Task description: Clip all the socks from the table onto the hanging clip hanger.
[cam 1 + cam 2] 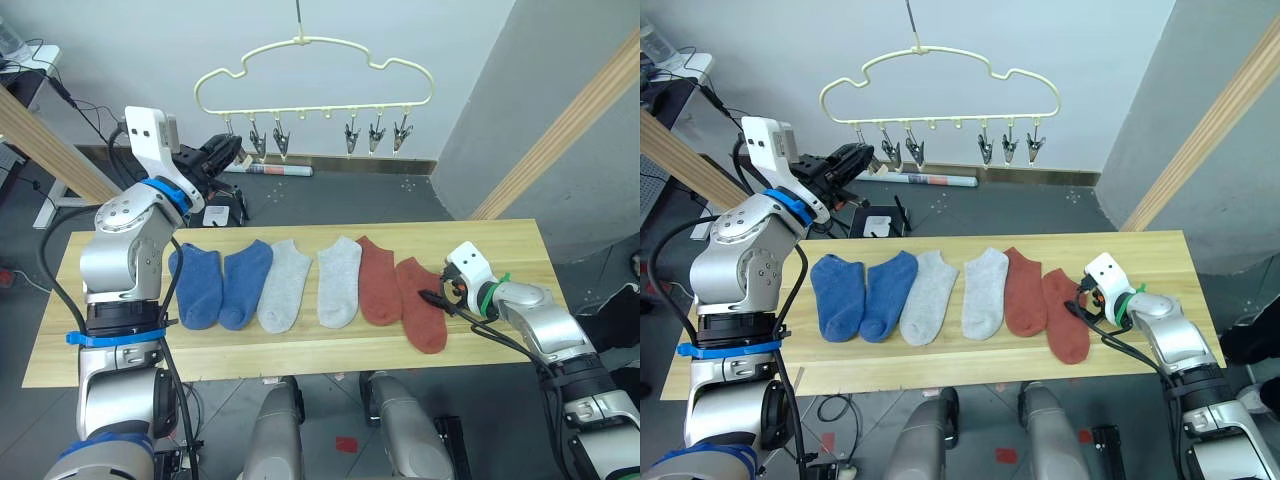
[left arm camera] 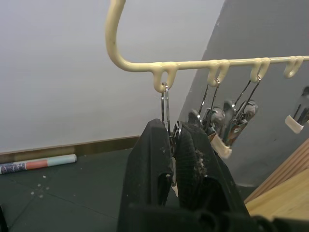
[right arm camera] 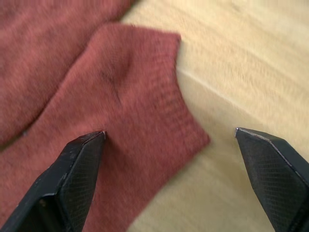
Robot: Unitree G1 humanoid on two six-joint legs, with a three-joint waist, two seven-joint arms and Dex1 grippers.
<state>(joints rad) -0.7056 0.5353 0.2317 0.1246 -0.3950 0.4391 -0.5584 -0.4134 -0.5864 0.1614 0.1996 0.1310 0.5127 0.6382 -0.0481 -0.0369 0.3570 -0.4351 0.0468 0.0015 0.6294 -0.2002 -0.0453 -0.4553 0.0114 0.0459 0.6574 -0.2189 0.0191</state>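
Socks, six in all, are lying in one row across the table (image 1: 520,240) of light wooden planks, nearest item on my list. Counting from my left: two blue socks (image 1: 196,285) (image 1: 243,283), two light grey socks (image 1: 285,283) (image 1: 340,279), two rust red socks (image 1: 378,279) (image 1: 421,303). Neighbouring socks are lying close together, several touching or overlapping at their edges, all flat on the wood.

Right gripper (image 3: 169,140) is hovering low at the cuff of the outermost red sock (image 3: 120,121), at the right end of the row. I am seeing its two black fingers (image 3: 79,169) spread wide apart, one over the red fabric, the other over bare wood beside the cuff; nothing is between them.

Left gripper (image 2: 173,159) is reaching up and beyond the far edge of the table, at the left end of the clip hanger (image 1: 315,45). Its fingers (image 2: 149,164) are pressed together around the leftmost metal clip (image 2: 165,104), which is dangling from the first loop of the hanger's lower bar.

Clip hanger, one, pale cream-yellow with a cloud-shaped outline, is hanging by its top hook in front of the white wall, farthest back. I am counting six metal clips along its bottom bar, three towards each end, plus bare loops in the middle. No clip is holding a sock.

Roll (image 1: 270,170), one, is lying on the dark floor below the hanger, against the wall.
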